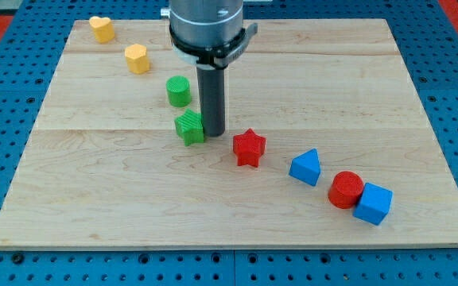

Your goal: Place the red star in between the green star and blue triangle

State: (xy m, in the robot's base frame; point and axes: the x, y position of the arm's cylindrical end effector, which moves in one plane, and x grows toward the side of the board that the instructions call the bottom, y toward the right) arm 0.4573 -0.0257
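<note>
The red star (249, 147) lies near the board's middle, between the green star (189, 127) on its left and the blue triangle (305, 168) on its lower right. My tip (213, 132) rests on the board right beside the green star's right side, touching or nearly touching it, and a short gap left of the red star. The rod rises from there to the arm's grey housing at the view's top.
A green cylinder (178, 90) stands just above the green star. A yellow hexagon (137, 58) and a yellow heart (101, 28) lie at the upper left. A red cylinder (346, 190) and a blue cube (373, 203) touch at the lower right. The wooden board (94, 199) is edged by blue pegboard.
</note>
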